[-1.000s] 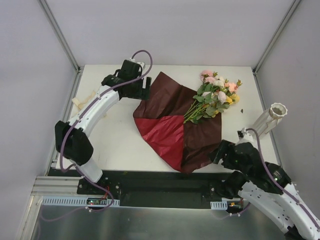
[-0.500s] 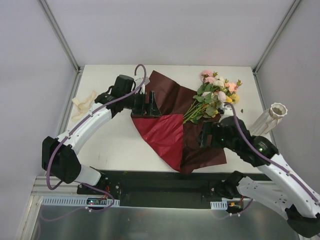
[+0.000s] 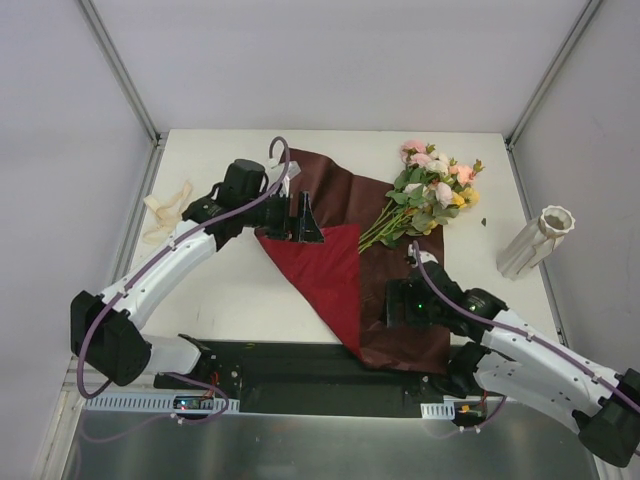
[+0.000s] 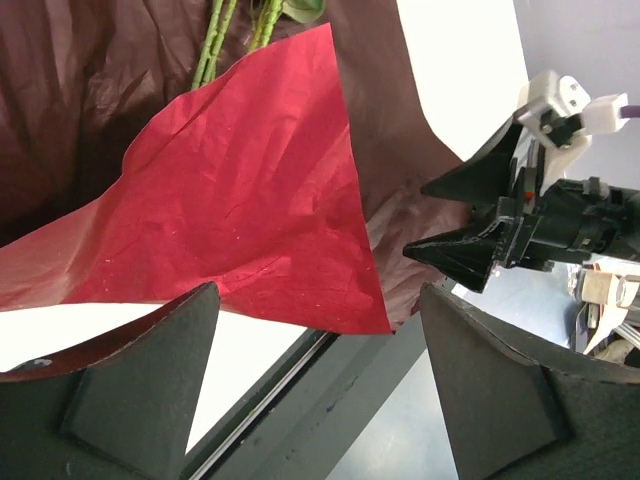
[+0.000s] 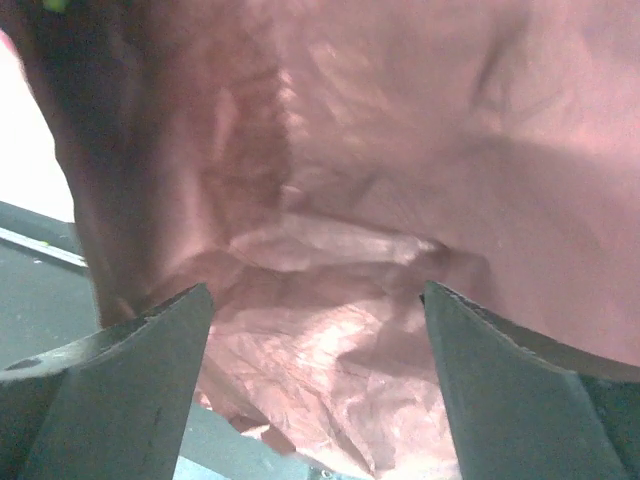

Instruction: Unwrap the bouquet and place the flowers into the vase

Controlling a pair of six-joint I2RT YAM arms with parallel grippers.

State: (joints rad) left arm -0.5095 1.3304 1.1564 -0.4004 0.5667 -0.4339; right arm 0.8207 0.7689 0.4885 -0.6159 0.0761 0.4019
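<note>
**Paper spread open, both end effectors wide**

Top view: the left arm stretches from the near left corner across the bench [image 3: 230, 285]. The left end effector [image 3: 305, 220] is at the left edge of the paper [image 3: 405, 265], spread wide and holding nothing. The right arm lies low along the near edge, with the right end effector [image 3: 390, 303] over the paper's near part. The flowers [image 3: 430, 190] lie on the paper's far right corner. The vase [image 3: 537, 240] sits by the right edge, well apart. A ribbon [image 3: 165, 205] lies at the left.

Left wrist: wide fingers hang above a bright red folded flap, with green stems [image 4: 215, 40] beyond it.

Right wrist: the fingers are spread wide with crinkled paper close beneath; contact cannot be told.
</note>
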